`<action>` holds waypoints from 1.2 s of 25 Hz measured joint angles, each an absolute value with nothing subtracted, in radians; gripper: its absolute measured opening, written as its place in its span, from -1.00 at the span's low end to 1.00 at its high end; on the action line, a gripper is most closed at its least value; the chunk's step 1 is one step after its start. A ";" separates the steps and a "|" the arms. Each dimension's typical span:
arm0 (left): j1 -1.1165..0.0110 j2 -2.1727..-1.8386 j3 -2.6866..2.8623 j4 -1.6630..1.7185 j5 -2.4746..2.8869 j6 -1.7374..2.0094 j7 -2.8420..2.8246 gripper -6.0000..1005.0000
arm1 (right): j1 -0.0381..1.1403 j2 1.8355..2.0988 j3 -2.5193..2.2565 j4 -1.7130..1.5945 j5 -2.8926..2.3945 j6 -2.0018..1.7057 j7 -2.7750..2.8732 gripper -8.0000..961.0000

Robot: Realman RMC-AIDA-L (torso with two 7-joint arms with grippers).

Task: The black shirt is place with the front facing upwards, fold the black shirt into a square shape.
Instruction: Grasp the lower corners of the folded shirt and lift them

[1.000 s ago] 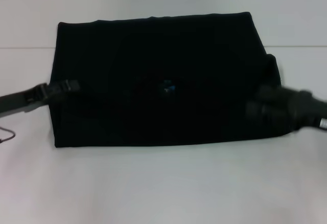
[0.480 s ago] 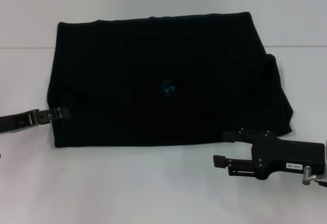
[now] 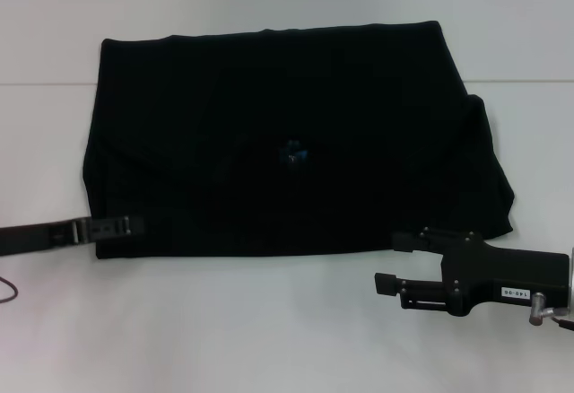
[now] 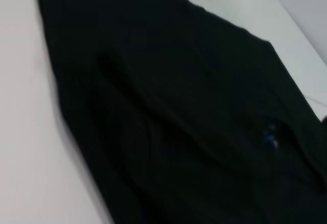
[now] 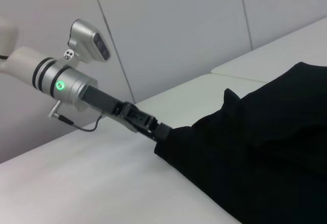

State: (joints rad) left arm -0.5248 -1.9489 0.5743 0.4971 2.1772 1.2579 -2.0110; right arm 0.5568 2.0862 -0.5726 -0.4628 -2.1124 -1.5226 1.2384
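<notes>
While touching the black shirt point(image 3: 287, 142), left pincer point(image 3: 126, 225), grip unclear; right pincer point(image 3: 395, 263) open

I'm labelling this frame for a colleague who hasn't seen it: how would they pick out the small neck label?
Start from the white table and the black shirt spread across it, partly folded. Near the shirt's middle sits the neck label, the only blue spot on plain black cloth, well apart from both tools at the shirt's near corners.
</notes>
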 joint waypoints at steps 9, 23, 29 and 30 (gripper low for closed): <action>-0.532 -1.953 0.627 0.503 2.178 1.266 -2.018 0.62 | 0.551 2.085 -0.565 -0.463 -2.112 -1.524 1.239 0.69; -0.540 -1.950 0.632 0.509 2.202 1.269 -2.027 -0.12 | 0.554 2.026 -0.559 -0.541 -2.109 -1.535 1.526 0.68; -0.544 -1.945 0.630 0.509 2.203 1.289 -2.029 -0.60 | 0.594 1.922 -0.570 -0.661 -2.129 -1.519 1.975 0.68; -0.545 -1.945 0.628 0.509 2.203 1.291 -2.029 -0.68 | 0.604 1.905 -0.571 -0.670 -2.145 -1.516 2.047 0.68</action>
